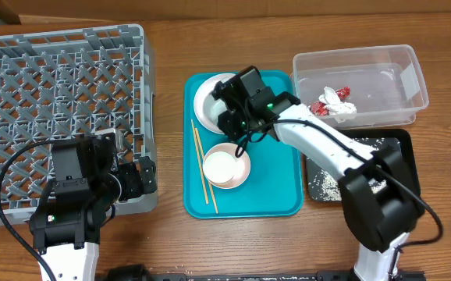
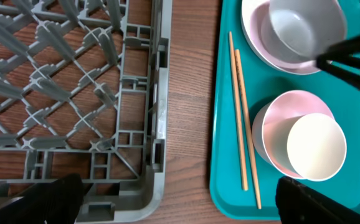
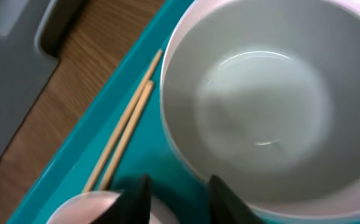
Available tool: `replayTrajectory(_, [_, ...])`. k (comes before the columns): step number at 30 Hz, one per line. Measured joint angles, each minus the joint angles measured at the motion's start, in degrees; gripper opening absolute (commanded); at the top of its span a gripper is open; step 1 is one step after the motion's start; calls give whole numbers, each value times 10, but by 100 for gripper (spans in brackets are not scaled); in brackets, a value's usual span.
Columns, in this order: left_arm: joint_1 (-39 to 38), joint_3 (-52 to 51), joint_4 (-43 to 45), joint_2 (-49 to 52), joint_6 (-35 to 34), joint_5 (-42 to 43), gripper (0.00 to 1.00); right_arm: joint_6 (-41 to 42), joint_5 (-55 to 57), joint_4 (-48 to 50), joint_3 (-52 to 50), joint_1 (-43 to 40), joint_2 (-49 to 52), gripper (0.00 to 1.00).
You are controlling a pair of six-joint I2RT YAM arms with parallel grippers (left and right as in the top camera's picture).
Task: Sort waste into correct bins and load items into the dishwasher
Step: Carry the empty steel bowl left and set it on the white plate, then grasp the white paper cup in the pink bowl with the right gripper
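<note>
Here, a smooth pale whitish bowl [image 3: 261,106] rests in the round white plate [image 1: 204,107] at the teal tray's [image 1: 280,187] far end. The right fingers [image 3: 136,200] hover parted just above it, and the left fingers [image 2: 49,202] gape wide; both are empty.

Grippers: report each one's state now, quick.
Left gripper: open, holding nothing.
Right gripper: slightly open beside the pale bowl, gripping nothing.

Crumpled wrapper [image 1: 334,104] inside clear tub [image 1: 385,84]
</note>
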Motion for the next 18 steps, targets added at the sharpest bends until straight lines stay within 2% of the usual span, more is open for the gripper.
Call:
replayTrajectory(2, [0, 0, 0, 0, 0, 0, 100, 0, 0, -56, 15, -5, -23, 50])
replayTrajectory(3, [0, 0, 0, 0, 0, 0, 100, 0, 0, -80, 24, -8, -41, 52])
replayTrajectory(6, [0, 0, 1, 0, 0, 0, 100, 3, -6, -144, 42, -17, -102, 52])
replayTrajectory(10, [0, 0, 3, 0, 0, 0, 100, 2, -43, -216, 58, -14, -161, 44])
replayTrajectory(13, [0, 0, 6, 0, 0, 0, 100, 12, -64, -227, 48, -1, -156, 44])
replayTrajectory(18, [0, 0, 5, 0, 0, 0, 100, 67, -57, -188, -19, 19, -139, 44])
